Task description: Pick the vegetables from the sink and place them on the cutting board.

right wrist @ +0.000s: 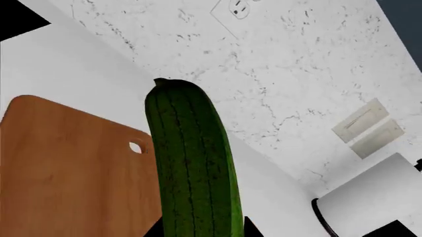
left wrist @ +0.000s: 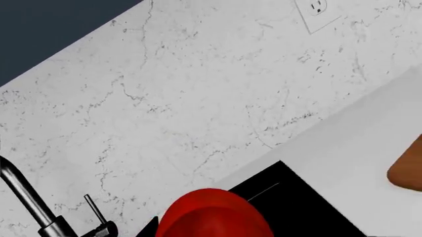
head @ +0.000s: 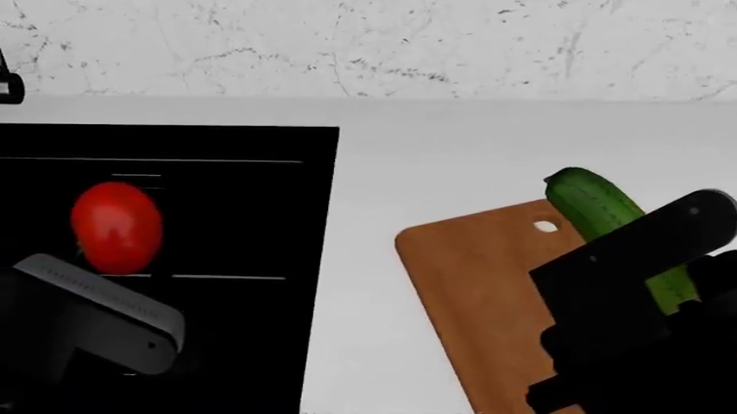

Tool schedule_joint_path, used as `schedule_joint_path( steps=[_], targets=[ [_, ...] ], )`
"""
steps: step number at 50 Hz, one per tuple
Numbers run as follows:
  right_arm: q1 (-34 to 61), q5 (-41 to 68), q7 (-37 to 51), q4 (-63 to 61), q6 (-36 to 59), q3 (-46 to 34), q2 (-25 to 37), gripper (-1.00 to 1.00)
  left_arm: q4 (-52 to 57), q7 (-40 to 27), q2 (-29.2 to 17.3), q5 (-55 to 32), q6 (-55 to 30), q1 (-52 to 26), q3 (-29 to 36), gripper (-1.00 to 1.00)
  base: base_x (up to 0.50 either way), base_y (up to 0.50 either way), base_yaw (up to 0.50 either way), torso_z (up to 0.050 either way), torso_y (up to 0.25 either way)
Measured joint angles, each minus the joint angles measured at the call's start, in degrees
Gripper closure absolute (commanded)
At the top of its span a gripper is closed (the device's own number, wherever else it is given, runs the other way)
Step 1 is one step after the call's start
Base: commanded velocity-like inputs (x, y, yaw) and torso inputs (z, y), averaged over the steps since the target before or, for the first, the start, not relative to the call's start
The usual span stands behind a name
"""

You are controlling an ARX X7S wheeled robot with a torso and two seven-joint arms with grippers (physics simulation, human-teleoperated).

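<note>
Both vegetables in transit: left gripper (head: pixel 110 302) carries the round red tomato (head: pixel 116 226) above the black sink (head: pixel 230 172); right gripper (head: pixel 645 293) clasps the long green cucumber (head: pixel 599 207) over the brown wooden cutting board (head: pixel 484 285); neither placed.

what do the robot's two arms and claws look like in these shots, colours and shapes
In the head view, the left arm is a blocky dark grey body with a lighter grey slab on top, edged by a dotted line. The right arm is matte black and angular, built from chunky box-like segments. No cables or labels are visible. The claw fingers barely show: only dark slivers at the edge of the right wrist view.
</note>
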Motion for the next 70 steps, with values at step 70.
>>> schedule_joint_path(
  steps=[70],
  targets=[
    [5.62, 13.44, 0.62, 3.51, -1.44, 3.19, -2.18, 1.00, -35.11, 6.04, 23.25, -22.26, -14.78, -26.52, -5.54, 1.00, 0.00, -0.18, 0.00, 0.000, 0.001]
  ],
)
